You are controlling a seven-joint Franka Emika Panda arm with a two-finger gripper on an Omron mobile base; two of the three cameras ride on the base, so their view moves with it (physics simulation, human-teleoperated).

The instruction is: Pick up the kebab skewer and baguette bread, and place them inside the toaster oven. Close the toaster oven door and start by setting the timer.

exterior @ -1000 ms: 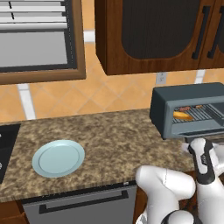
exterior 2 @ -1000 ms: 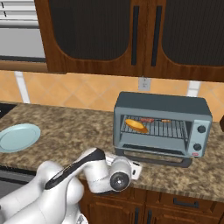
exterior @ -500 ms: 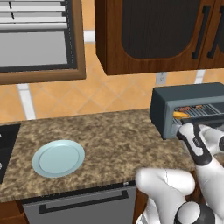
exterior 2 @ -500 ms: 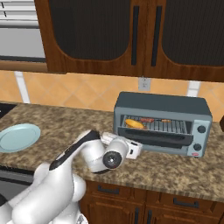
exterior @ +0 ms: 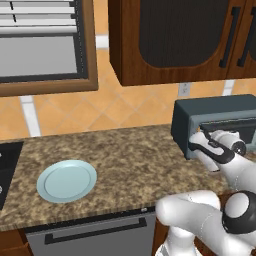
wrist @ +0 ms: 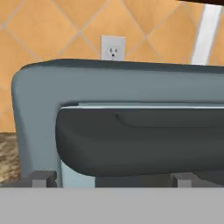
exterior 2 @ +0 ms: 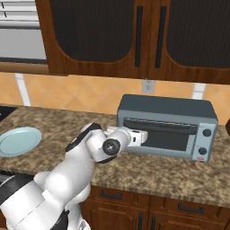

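Overhead, the brown wooden cabinets (exterior 2: 121, 38) with dark door panels and dark handles span the wall, and below them the speckled granite counter (exterior: 125, 165) runs the full width of both base views. Next in size, the toaster oven (exterior 2: 167, 126) stands on the right part of that counter against the orange tiled wall, upright, its two round knobs showing at the right end of its front in the right base view. Its toaster oven door (exterior 2: 161, 132) looks raised to the closed position, the dark glass window facing out and the dark bar handle (wrist: 144, 140) lying along the top edge; in the hand view that handle sits very close to the camera, with a pale seam just above it. Whether the kebab skewer and baguette bread lie inside cannot be made out through the dark glass. Pressed up at the left part of the door's front is the gripper (exterior 2: 143, 136), its white hand reaching in from the arm; its two dark fingertips (wrist: 43, 178) sit well apart at the foot of the hand view with nothing between them, so the jaws stand released. Well to the left, a pale blue plate (exterior: 66, 180) rests flat on the counter. Smallest, a white wall outlet (wrist: 113, 48) sits on the tiles just above the oven.
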